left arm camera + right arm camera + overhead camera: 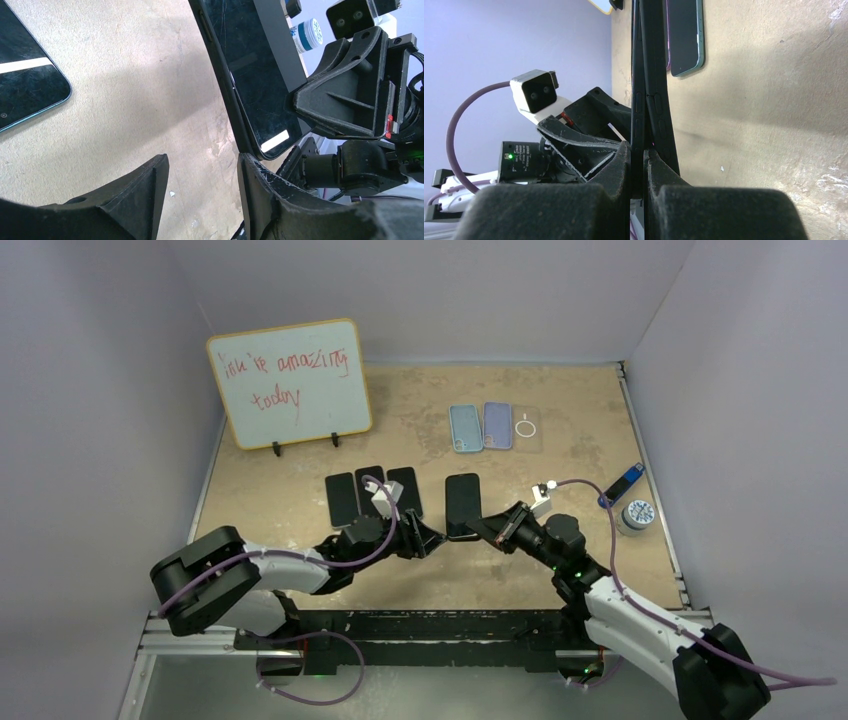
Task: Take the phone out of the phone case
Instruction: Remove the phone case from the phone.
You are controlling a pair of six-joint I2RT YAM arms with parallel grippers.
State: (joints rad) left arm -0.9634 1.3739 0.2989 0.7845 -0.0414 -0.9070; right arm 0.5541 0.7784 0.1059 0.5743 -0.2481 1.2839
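The phone point(462, 502) in its dark case point(658, 100) is held up above mid-table, with its short near edge towards the arms. The right gripper point(492, 528) comes in from 5 o'clock, its jaws closed tight on that near edge. In the right wrist view the phone and case are seen edge-on as two thin layers with a seam between them. I cannot tell which layer the pads point(624, 155) catch.

The left gripper point(432, 538) lies at 7 o'clock of the phone, jaws parted and holding nothing. The phone's near corner is just beyond its right finger point(245, 165).

Three phones point(372, 495) lie close at 9 o'clock. Three cases point(495, 427) lie side by side at 12 o'clock. A jar point(637, 515) and a blue stick point(622, 483) sit at 3 o'clock by the table's right edge.
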